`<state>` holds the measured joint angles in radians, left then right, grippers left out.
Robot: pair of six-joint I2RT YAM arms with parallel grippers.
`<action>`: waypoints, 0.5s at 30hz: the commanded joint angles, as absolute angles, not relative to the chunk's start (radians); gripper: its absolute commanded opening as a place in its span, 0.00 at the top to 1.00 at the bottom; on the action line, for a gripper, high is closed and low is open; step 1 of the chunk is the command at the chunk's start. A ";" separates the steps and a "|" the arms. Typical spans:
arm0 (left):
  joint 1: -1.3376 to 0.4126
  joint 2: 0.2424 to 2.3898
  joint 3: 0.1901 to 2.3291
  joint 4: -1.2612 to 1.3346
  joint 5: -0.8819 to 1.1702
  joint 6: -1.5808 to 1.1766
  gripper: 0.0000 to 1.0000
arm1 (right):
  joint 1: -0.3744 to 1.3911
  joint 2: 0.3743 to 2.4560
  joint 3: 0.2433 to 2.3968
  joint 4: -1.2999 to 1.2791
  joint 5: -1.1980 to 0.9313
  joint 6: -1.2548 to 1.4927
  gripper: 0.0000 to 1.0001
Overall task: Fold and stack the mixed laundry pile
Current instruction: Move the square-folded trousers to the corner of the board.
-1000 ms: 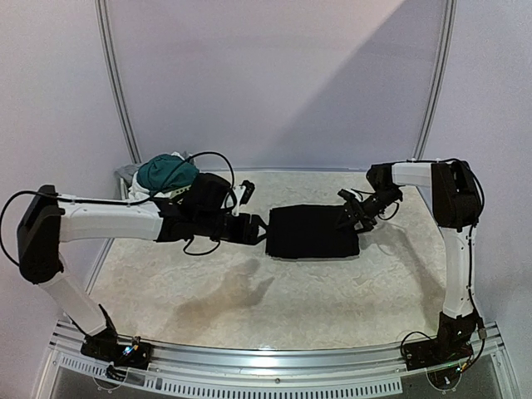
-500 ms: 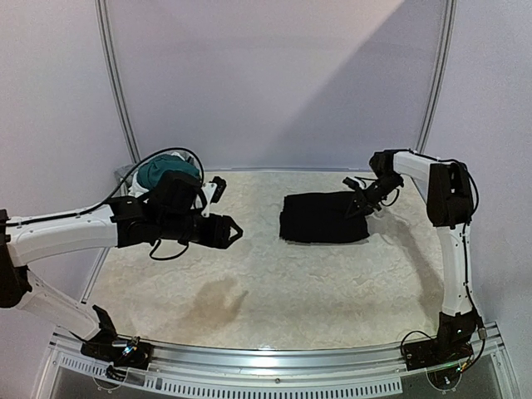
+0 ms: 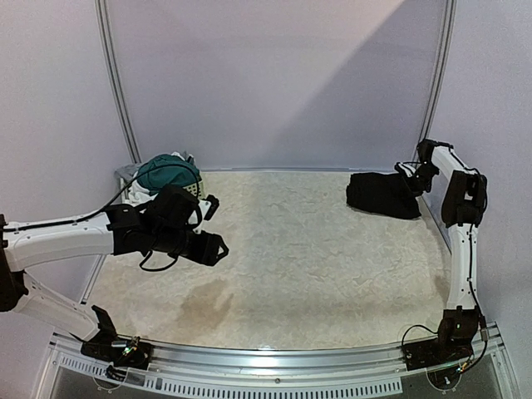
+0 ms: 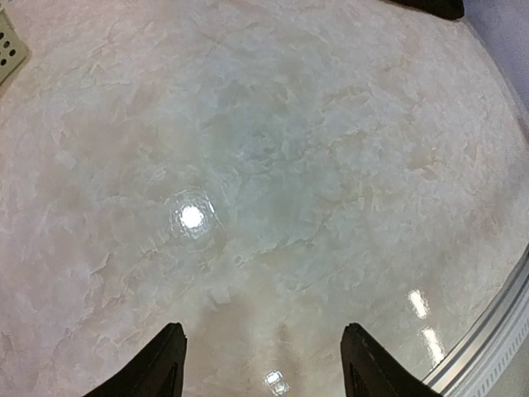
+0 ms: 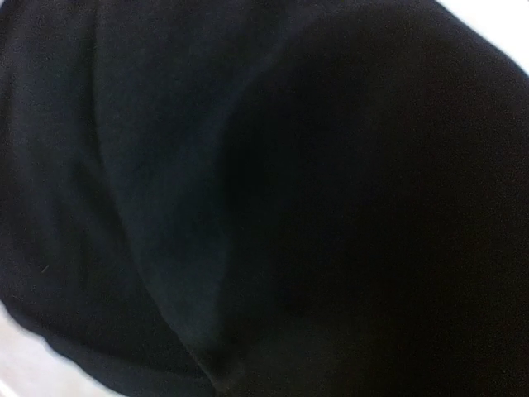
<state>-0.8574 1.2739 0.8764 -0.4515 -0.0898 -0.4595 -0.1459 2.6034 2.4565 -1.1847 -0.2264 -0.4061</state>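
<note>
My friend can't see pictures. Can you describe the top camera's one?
The right end effector grips black trousers at the far right corner of the table. The left end effector hovers over its left side, near teal shorts in a basket.

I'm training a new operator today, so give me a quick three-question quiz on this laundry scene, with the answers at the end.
1. True or false: the left gripper is open above bare table.
2. Where do the black trousers lie? A: near edge. B: far right corner. C: table centre.
3. Which gripper is shut on them?
Key: 1 true. 2 B. 3 the right gripper.
</note>
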 commanded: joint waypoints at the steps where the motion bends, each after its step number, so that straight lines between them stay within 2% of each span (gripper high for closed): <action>1: -0.873 1.245 0.841 -0.463 -0.094 -0.454 0.35 | -0.145 2.638 2.478 -1.139 -0.059 -0.526 1.00; 4: -0.873 1.243 0.827 -0.455 -0.092 -0.458 0.35 | -0.145 2.640 2.478 -1.076 -0.009 -0.559 0.99; 8: -0.879 1.250 0.826 -0.451 -0.085 -0.471 0.35 | -0.145 2.650 2.478 -0.930 0.112 -0.568 0.88; 15: -0.903 1.203 0.853 -0.506 -0.115 -0.476 0.35 | -0.161 2.682 2.480 -0.865 0.199 -0.498 0.87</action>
<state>-0.8806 1.2522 0.8352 -0.4637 -0.0925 -0.4679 -0.1390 2.6350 2.4626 -0.9306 0.1020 -0.5434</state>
